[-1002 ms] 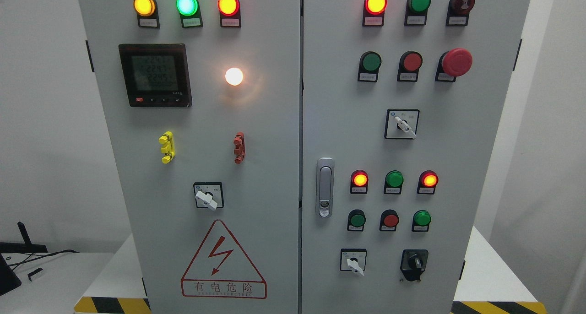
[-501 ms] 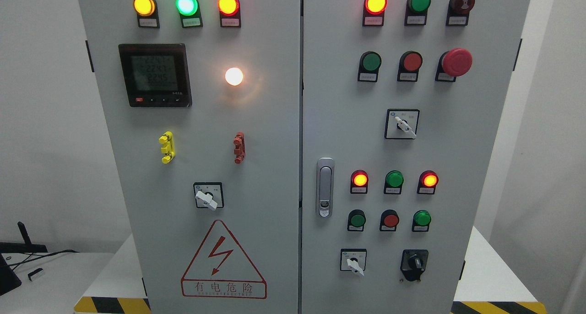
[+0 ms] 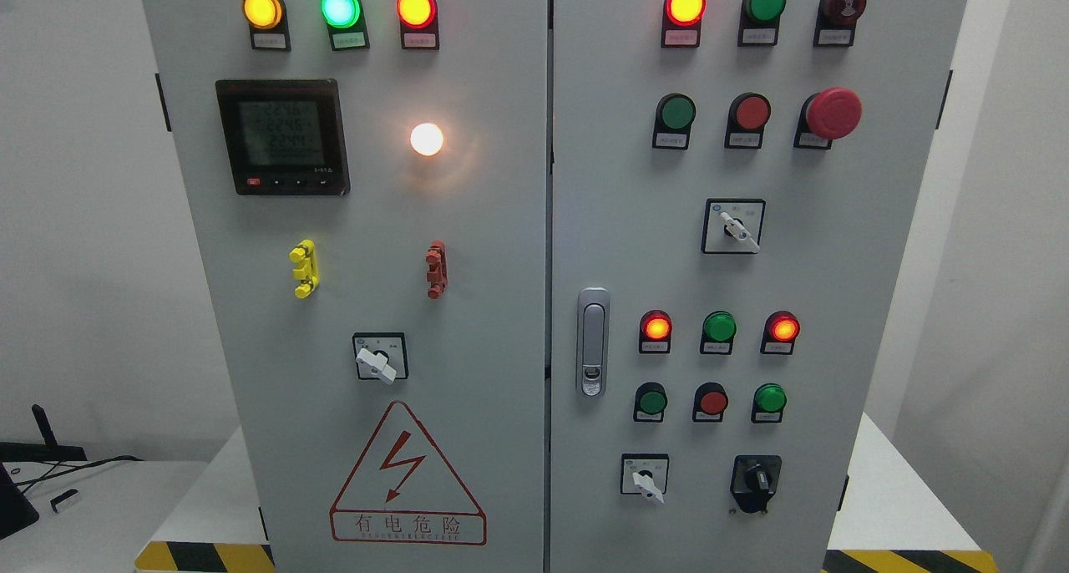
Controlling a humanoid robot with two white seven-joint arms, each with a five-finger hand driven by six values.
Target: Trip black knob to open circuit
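The black knob (image 3: 756, 479) sits on a black base at the lower right of the right cabinet door (image 3: 835, 247), its pointer nearly upright. Neither of my hands nor any arm shows in the head view. To the knob's left is a white-handled selector switch (image 3: 645, 476). Above it three round buttons, green (image 3: 651, 402), red (image 3: 711, 402) and green (image 3: 769, 398), sit under a row of lamps, of which the red ones (image 3: 656, 327) (image 3: 782, 328) glow.
A grey two-door electrical cabinet fills the view, with a metal door handle (image 3: 592, 342), a red mushroom stop button (image 3: 832, 112), a digital meter (image 3: 282, 136), a high-voltage warning triangle (image 3: 407, 477) and more selector switches (image 3: 380, 357) (image 3: 733, 226). White platform (image 3: 889, 489) with hazard stripes below.
In view, only the digits on the meter's display have changed; out of view, my right hand has risen and shifted.
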